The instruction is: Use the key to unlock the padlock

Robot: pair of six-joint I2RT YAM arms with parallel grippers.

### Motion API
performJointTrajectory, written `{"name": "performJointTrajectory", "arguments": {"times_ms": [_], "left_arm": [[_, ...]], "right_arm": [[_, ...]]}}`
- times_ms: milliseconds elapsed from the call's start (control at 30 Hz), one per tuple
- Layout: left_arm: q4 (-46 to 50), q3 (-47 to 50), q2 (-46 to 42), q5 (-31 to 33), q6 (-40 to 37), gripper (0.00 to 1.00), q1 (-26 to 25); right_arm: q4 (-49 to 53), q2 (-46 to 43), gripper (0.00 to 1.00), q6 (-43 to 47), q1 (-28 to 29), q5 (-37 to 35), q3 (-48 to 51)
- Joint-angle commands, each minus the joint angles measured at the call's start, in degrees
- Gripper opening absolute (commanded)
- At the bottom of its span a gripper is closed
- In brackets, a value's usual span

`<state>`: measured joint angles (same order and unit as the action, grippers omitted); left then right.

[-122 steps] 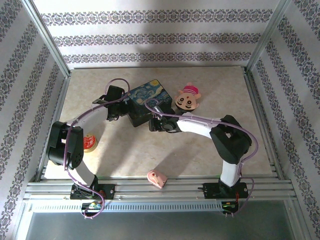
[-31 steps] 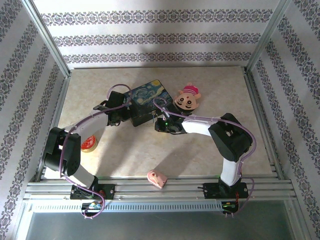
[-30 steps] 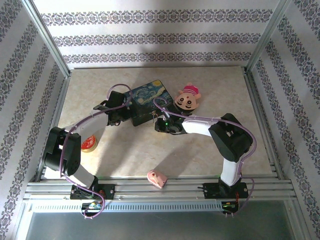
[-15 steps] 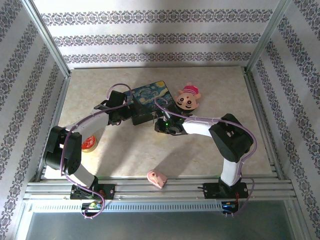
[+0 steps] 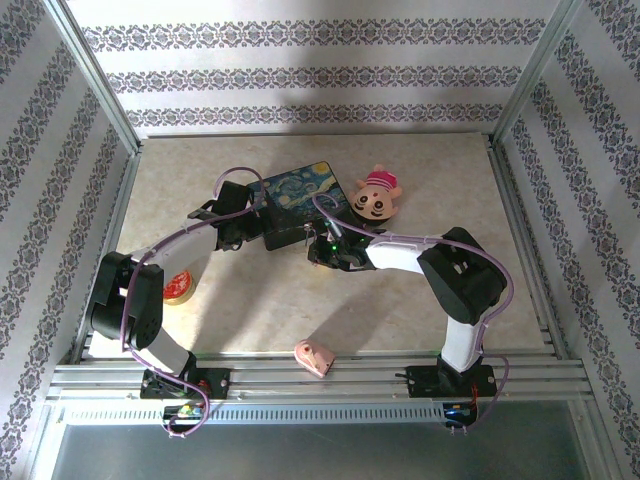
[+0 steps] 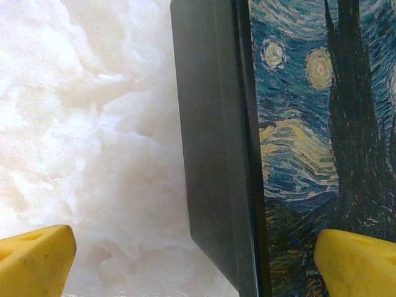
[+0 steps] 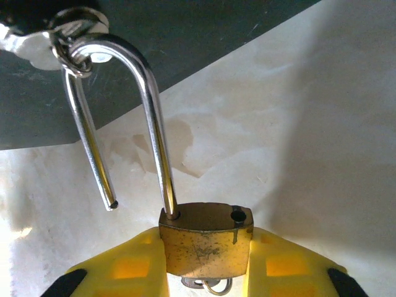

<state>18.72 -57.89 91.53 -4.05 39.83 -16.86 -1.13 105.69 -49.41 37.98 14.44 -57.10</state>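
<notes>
Left gripper (image 6: 197,260) is held wide open astride the box (image 6: 213,124) edge, nothing gripped. Padlock (image 7: 206,240) body is pinched by right gripper (image 7: 207,267), shackle (image 7: 151,105) sprung but hooked in clasp (image 7: 75,26); key (image 7: 208,285) glimpsed below. Box could be dragged if pulled

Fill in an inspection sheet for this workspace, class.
Surface: beige marbled tabletop.
Job's things: small brass padlock, silver shackle open, hooked through a metal clasp ring; thin silvery key under its body, seemingly inserted.
Clutter: dark box with painted starry-night lid; round cartoon-face toy; pink wedge; red-and-yellow roll.
Grippers: left hand open, straddling box corner; right hand shut on padlock.
Cables: purple cables loop along both arms.
Surroundings: striped patterned walls, aluminium frame.
</notes>
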Motion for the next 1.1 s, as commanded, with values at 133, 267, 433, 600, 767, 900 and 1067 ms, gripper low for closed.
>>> {"name": "performJointTrajectory", "arguments": {"times_ms": [133,267,433,600,767,900,1067], "left_arm": [[4.04,2.53,2.87,3.8,-0.8,0.99,0.21],[3.96,2.47,2.87,3.62,-0.73,0.99,0.18],[3.87,2.26,2.87,3.45,-0.64,0.99,0.16],[3.78,2.48,2.67,3.35,-0.65,0.99,0.23],[3.78,2.52,2.52,3.44,-0.78,0.99,0.25],[3.36,2.61,2.6,3.15,-0.48,0.99,0.36],[3.27,2.74,2.6,2.85,-0.63,0.99,0.37]], "right_arm": [[-3.1,-1.29,0.0,-0.1,-0.96,-0.09,0.0],[-1.5,-1.18,0.0,0.81,-1.03,-1.15,-0.8],[-0.47,-1.27,0.0,1.6,-1.0,-1.86,-1.46],[0.4,-1.74,0.0,2.24,-1.19,-2.34,-2.01],[0.49,-1.74,0.0,1.99,-1.41,-2.09,-2.73],[-0.36,-0.99,0.0,1.05,-1.38,-0.74,-3.93],[-2.61,-0.31,0.0,-1.62,-1.31,0.36,-4.08]]}}
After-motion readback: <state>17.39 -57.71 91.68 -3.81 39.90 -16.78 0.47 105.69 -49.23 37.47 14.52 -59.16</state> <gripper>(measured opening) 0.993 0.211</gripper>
